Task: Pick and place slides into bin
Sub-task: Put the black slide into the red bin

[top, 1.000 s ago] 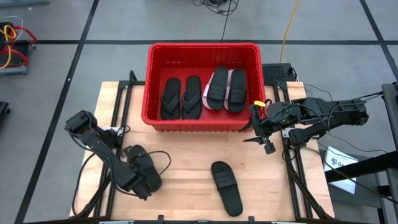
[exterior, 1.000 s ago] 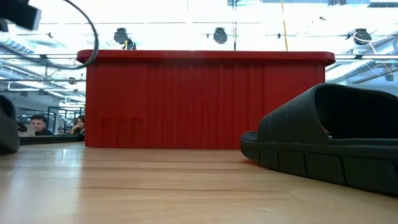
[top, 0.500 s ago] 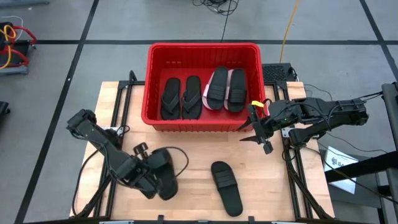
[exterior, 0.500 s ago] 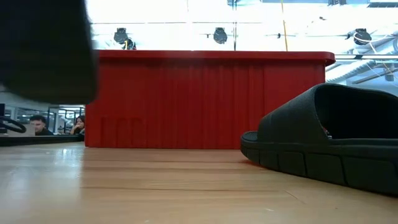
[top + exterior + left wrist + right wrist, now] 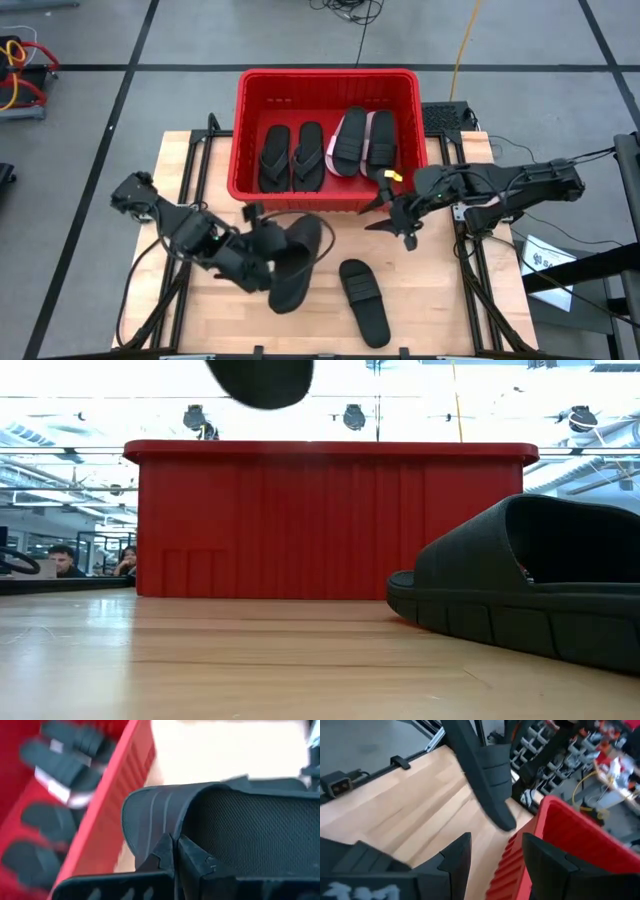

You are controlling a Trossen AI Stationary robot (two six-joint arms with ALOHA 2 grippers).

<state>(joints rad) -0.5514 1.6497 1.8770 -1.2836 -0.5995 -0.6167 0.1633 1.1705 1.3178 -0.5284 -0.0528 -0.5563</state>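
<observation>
left gripper clamping shut on black slide, lifting it near bin | right gripper hanging open, empty | left fingertips hiding behind slide

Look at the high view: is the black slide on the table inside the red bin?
No, the black slide lies on the table, outside the bin.

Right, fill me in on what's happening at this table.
The robot is loading sandals into the red bin. Its left gripper is shut on a black slide, held up off the table just in front of the bin. Four sandals already lie inside: two black flip-flops and two pink slides. Another black slide lies on the wooden table. The right gripper hangs open and empty by the bin's front right corner.
</observation>
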